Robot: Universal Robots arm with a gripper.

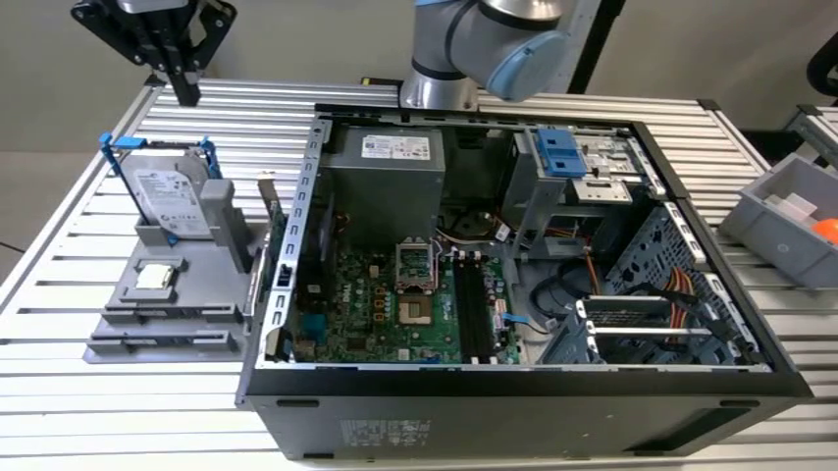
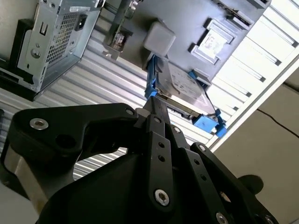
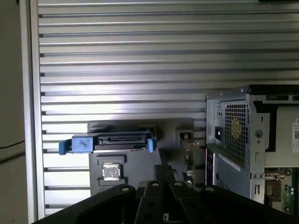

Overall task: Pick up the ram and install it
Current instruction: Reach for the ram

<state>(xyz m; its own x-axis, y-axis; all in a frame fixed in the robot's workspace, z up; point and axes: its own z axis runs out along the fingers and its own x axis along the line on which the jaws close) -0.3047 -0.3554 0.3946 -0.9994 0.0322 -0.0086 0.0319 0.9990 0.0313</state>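
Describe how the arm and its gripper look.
The arm is a silvery-grey tube with a light blue joint cap. The gripper is matte black, built of flat linked bars joined by silver screws.

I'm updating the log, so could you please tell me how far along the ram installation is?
Nothing looks done yet: the black memory slots look empty. In hand: the gripper hangs shut, holding nothing, over the table near the hard drive. A thin upright board at the grey holder's edge may be the ram. Pickup and installation both remain.
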